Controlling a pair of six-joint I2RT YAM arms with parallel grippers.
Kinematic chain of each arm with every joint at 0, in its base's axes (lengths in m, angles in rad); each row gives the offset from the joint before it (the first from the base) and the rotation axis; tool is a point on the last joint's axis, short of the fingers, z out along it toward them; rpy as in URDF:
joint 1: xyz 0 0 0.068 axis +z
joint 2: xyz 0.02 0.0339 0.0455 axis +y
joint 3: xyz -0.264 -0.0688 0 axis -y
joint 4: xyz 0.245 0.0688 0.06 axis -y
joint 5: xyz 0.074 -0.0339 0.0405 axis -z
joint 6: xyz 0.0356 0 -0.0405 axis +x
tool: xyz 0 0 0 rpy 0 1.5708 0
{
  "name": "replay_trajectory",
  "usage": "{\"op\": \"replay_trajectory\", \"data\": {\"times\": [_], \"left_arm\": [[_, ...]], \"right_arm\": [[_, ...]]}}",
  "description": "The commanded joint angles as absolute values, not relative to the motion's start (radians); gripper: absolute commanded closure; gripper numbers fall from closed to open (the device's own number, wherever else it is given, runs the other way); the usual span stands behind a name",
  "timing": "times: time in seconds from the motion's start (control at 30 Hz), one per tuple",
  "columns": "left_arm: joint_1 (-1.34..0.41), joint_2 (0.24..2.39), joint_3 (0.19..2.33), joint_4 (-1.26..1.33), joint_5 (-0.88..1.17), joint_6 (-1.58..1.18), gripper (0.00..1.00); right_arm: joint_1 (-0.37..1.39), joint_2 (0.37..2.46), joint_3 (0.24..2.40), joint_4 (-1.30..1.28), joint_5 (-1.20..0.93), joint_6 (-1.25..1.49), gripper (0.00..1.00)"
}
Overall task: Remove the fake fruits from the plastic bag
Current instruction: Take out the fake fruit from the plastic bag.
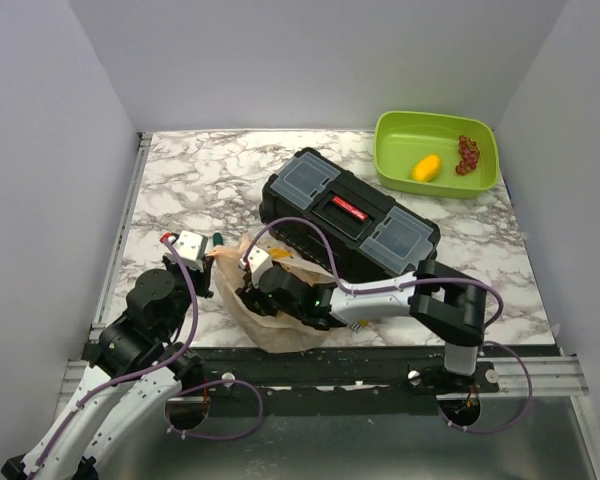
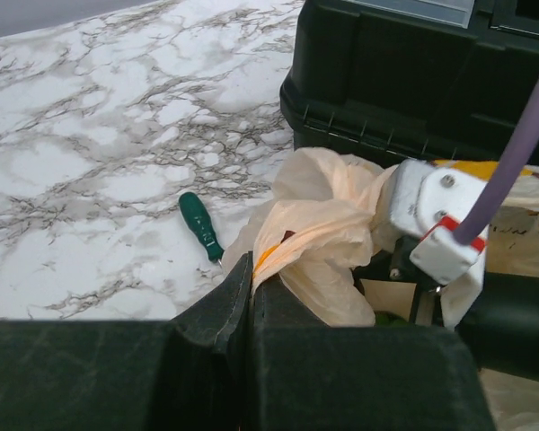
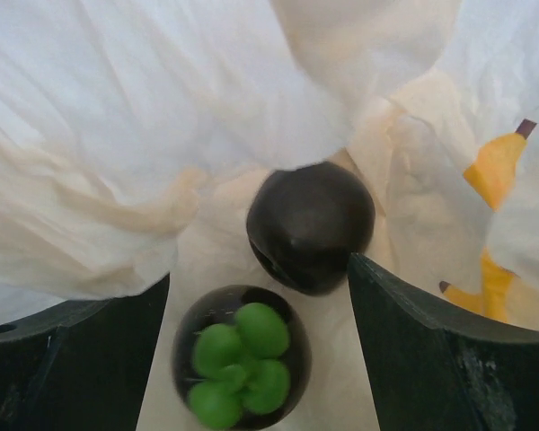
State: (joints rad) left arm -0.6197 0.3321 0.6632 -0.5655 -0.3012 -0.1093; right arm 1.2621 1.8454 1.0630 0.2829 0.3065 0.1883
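The coming grasp is governed by how the two dark plums lie to the right gripper (image 3: 259, 269), which is placed inside the mouth of the plastic bag (image 1: 270, 325) near the front edge of the table (image 1: 200, 170). Its jaws are spread wide and nothing is held. One plum (image 3: 242, 355), marked by a green leafy cap, is seen well back between the fingers. The other plum (image 3: 310, 224) is seen just ahead of it, about level with the fingertips, touching it or nearly so. Both are round, so no long axis needs to be matched. The right arm is plainly the nearer one. The left gripper (image 2: 251, 271) is pinched tight on a fold of the bag's rim, by which the mouth is judged to be held up. The yellow lemon (image 1: 426, 167) is found in the green tub (image 1: 390, 135) at the far right, beside red grapes (image 1: 468, 153). A red label (image 1: 346, 207) is seen on the lid of the black toolbox (image 1: 310, 185), but its writing cannot be read. Only banana prints (image 3: 496, 166) are made out on the bag.
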Motion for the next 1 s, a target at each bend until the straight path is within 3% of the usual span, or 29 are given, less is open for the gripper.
{"op": "replay_trajectory", "data": {"times": [0.0, 0.13, 0.23, 0.37, 0.47, 0.7, 0.87, 0.97], "left_arm": [[-0.612, 0.336, 0.659, -0.555, -0.305, -0.115, 1.0], [-0.612, 0.335, 0.658, -0.554, -0.304, -0.115, 1.0], [-0.612, 0.335, 0.658, -0.555, -0.305, -0.114, 1.0], [-0.612, 0.332, 0.658, -0.554, -0.305, -0.114, 1.0], [-0.611, 0.334, 0.658, -0.554, -0.304, -0.115, 1.0], [-0.61, 0.337, 0.659, -0.554, -0.305, -0.115, 1.0], [-0.609, 0.339, 0.658, -0.552, -0.298, -0.116, 1.0], [-0.609, 0.345, 0.658, -0.552, -0.291, -0.115, 1.0]], "right_arm": [[1.273, 1.911, 1.086, 0.321, 0.267, 0.207, 0.15], [1.279, 1.963, 1.105, 0.302, 0.275, 0.214, 0.12], [1.283, 2.008, 1.106, 0.287, 0.332, 0.22, 0.16], [1.284, 2.021, 1.086, 0.265, 0.403, 0.239, 0.29], [1.284, 1.989, 1.06, 0.269, 0.455, 0.252, 0.47], [1.282, 1.855, 1.022, 0.309, 0.483, 0.257, 0.75], [1.282, 1.766, 1.017, 0.336, 0.484, 0.253, 0.89], [1.282, 1.712, 0.998, 0.357, 0.475, 0.257, 0.93]]}}
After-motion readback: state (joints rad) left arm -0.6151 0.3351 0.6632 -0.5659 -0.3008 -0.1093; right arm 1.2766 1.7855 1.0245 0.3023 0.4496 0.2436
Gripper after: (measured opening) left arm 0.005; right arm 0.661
